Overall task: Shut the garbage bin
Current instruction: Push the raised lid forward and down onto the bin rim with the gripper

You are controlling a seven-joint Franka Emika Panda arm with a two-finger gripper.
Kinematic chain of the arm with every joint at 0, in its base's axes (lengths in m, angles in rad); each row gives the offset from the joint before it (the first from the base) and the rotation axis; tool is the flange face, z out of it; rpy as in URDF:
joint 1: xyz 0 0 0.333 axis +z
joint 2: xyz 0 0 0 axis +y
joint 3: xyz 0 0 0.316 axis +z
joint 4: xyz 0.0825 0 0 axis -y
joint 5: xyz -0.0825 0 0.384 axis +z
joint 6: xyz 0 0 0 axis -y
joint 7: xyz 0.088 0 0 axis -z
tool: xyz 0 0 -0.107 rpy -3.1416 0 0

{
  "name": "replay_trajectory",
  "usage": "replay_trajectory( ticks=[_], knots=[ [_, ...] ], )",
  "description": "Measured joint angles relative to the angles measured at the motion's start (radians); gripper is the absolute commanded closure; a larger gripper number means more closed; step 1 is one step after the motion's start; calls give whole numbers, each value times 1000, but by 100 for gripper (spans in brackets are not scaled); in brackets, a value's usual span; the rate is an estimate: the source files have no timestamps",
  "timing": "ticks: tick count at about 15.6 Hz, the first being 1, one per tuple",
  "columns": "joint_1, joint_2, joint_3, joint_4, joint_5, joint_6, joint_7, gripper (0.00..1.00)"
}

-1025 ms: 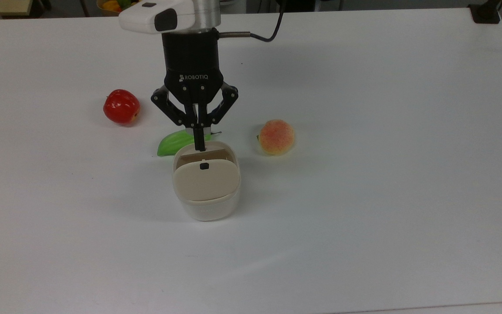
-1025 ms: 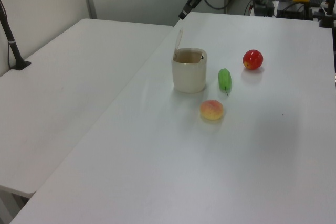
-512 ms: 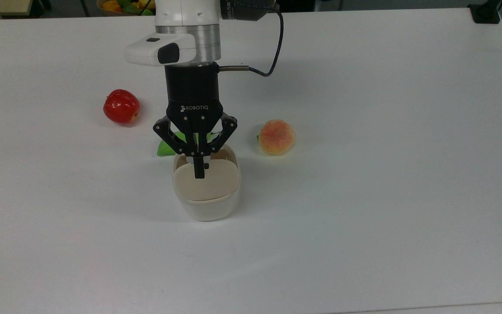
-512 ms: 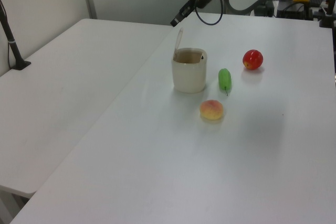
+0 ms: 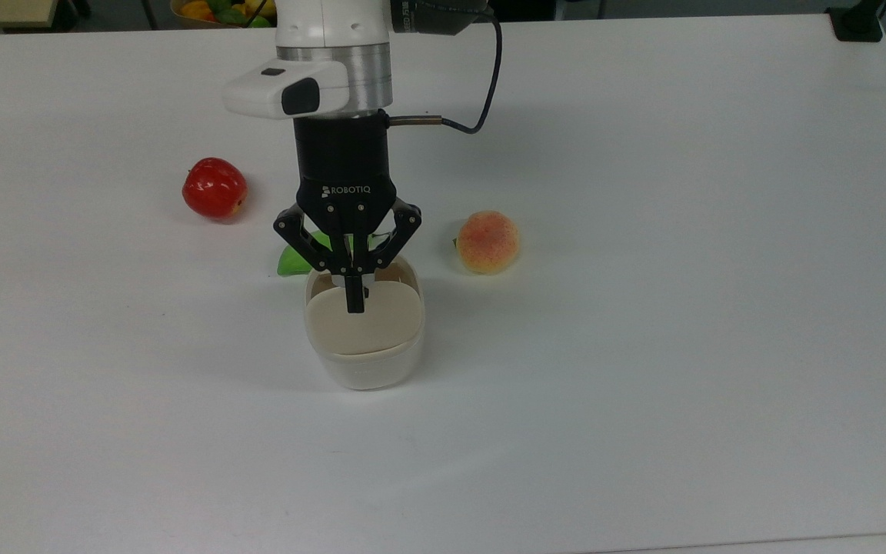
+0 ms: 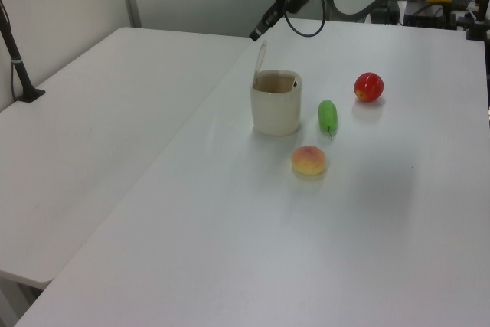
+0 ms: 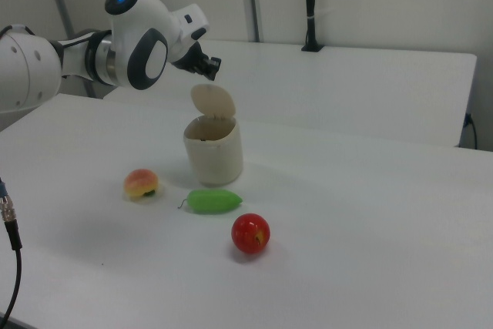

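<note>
The cream-white garbage bin (image 5: 366, 373) stands mid-table, and its beige lid (image 7: 212, 102) is raised nearly upright on its hinge. In the left view the lid (image 6: 261, 57) rises from the left side of the bin (image 6: 276, 109). My gripper (image 5: 354, 304) is shut with nothing in it, and in the top view it lies over the lid (image 5: 366, 327). Seen from the left view, the gripper (image 6: 254, 34) hangs just above the lid's top edge, with a small gap. The right view puts the gripper (image 7: 209, 71) just over the lid, above the bin (image 7: 213, 150).
A red apple (image 5: 214, 188), a green vegetable (image 5: 293, 260) and a peach (image 5: 487, 241) lie on the white table around the bin. The vegetable is right behind the bin, under my gripper's body. A black post (image 6: 17, 55) stands on the neighbouring table.
Over the last second my gripper came down the top view from behind the bin to over the lid. In the last half second it hardly moved. The lid still stands up.
</note>
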Motion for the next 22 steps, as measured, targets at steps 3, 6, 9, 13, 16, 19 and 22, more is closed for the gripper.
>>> replay_trajectory(
  ticks=[3, 6, 9, 13, 16, 19, 22],
  knots=[
    [3, -10, 0, 0, 0, -80, 0, 100],
    [6, -22, 0, 0, -7, -167, 0, 100],
    [6, -27, 0, 0, -35, -261, 0, 100],
    [6, -27, -2, -1, -54, -353, 0, 100],
    [3, -25, -5, -6, -56, -372, 0, 100],
    [1, -19, -5, -17, -71, -374, 0, 100],
    [1, -10, -5, -27, -73, -374, 0, 100]
  ],
)
